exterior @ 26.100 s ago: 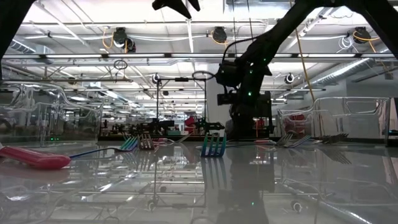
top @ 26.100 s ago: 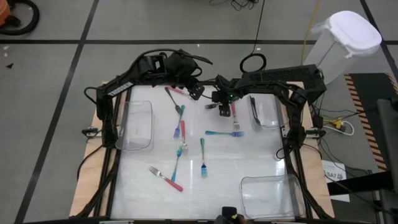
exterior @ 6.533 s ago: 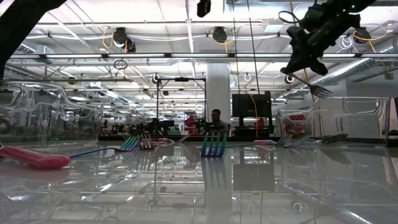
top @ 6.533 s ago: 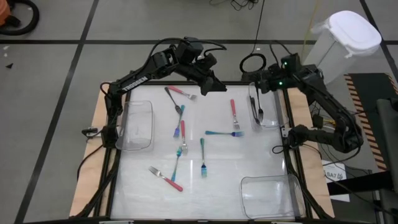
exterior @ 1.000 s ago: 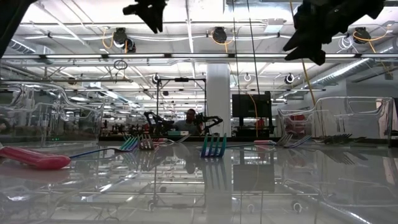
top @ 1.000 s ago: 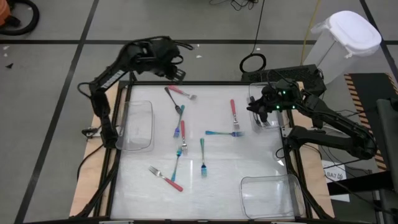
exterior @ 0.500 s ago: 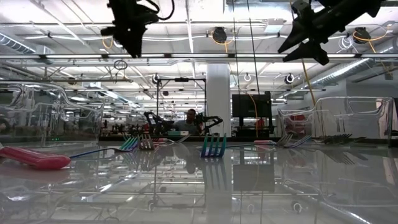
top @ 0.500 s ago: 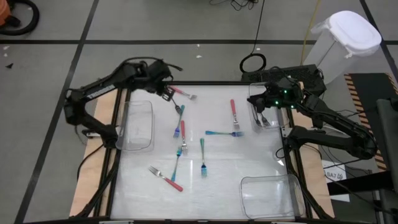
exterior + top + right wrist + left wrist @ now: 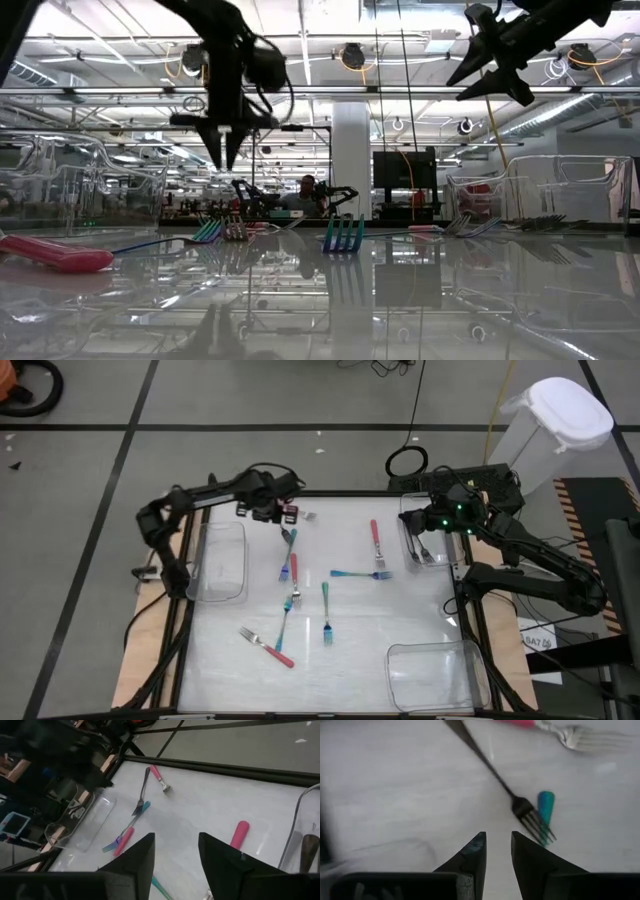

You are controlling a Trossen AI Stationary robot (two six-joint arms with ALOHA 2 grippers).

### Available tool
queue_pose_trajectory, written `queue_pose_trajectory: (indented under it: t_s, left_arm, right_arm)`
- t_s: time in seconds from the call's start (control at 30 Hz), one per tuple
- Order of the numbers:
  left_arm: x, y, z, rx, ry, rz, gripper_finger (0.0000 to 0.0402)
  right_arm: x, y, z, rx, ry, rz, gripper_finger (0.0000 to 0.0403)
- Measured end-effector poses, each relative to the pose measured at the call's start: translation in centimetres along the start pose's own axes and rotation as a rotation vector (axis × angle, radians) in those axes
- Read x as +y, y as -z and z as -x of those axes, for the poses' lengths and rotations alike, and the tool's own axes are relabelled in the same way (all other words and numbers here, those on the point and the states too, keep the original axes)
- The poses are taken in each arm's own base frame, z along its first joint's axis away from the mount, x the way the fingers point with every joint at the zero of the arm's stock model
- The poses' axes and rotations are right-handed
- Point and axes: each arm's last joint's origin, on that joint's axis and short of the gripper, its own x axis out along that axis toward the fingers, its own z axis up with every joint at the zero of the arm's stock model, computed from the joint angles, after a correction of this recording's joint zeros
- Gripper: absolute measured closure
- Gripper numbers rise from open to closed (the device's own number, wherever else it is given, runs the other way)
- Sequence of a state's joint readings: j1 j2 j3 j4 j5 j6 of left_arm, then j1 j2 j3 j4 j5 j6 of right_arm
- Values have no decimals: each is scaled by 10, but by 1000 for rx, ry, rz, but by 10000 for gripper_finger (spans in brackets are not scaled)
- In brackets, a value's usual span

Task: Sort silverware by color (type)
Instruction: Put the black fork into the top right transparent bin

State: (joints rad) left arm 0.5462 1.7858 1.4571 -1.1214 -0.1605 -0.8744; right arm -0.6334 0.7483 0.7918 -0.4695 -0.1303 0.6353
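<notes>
Left pincer [image 9: 268,510] hangs over the far-left part of the table [image 9: 400,620] in the high view, above the black fork [image 9: 280,523]. Its jaws stand a little apart and hold nothing. Right pincer [image 9: 410,528] hovers at the far-right edge, by the clear bin [image 9: 443,547] that already holds dark forks, and it carries nothing either. On the white top lie pink forks [image 9: 375,540] and teal forks [image 9: 326,610], scattered and mostly well apart.

From the low view, the left pincer points straight down, clear of the glossy surface, while the right one hangs high.

Through the left wrist view, the 2 fingers [image 9: 472,857] show a narrow gap, empty. Just ahead lies the black fork, its tines touching or crossing the end of a teal handle [image 9: 545,805].

Through the right wrist view, the fingers [image 9: 137,857] stand apart with nothing between them.

Such a fork looks light, stiff and thin, lying flat on a slick top, so it will likely skid. Its slim handle, taken across the middle away from the teal neighbour, seems the best place to hold.
</notes>
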Motion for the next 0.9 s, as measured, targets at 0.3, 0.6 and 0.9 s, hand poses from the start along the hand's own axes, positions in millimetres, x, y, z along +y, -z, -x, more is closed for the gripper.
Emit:
queue_pose_trajectory:
  t_s: [0.3,0.6,0.9]
  left_arm:
    - [-11,-20,-41,34,26,158,244]
    - [-19,-23,-76,68,-19,291,236]
    - [-22,-24,-92,104,-26,361,236]
  right_arm:
    - [1,0,0,16,-26,10,257]
    - [1,1,0,32,-49,65,257]
    - [2,3,0,72,-87,131,257]
